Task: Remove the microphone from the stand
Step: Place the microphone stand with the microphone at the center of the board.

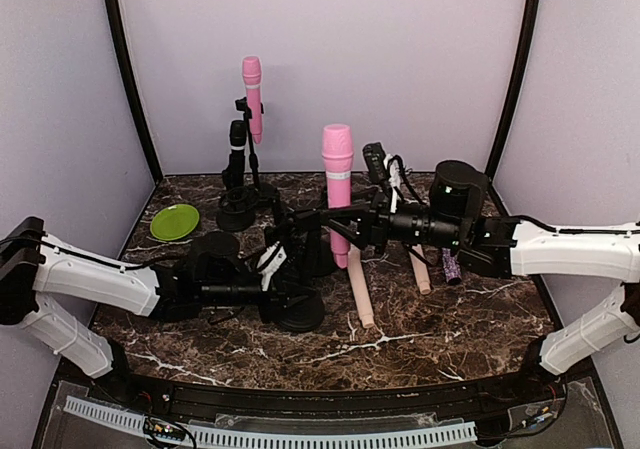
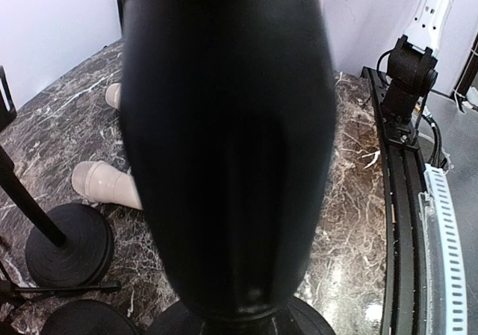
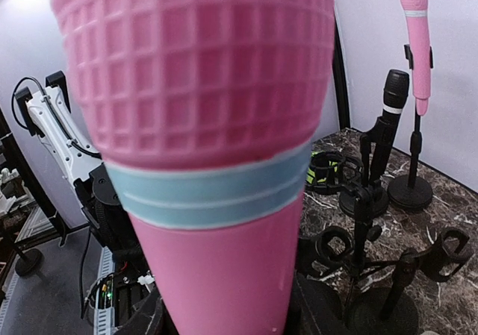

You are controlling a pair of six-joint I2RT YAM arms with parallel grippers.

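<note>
Pink microphone [image 1: 338,169] held upright in the black stand [image 1: 300,314], centre of the top view.
A waffle-gridded head and pale blue band are seen. The left gripper [image 1: 278,269] is clamped on the stand. The right gripper [image 1: 352,231] is closed on the handle.

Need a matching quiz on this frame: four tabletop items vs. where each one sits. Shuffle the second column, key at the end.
Items
1. green plate
2. blue-banded pink microphone
3. beige microphone
4. black microphone

Places
A. lying flat on the table
B. on a rear stand, beside the taller pink microphone
C. upright in the centre stand, right pincer on its body
D. near the table's back left corner

Pairs: 1-D, 2-C, 3-A, 4-B
</note>
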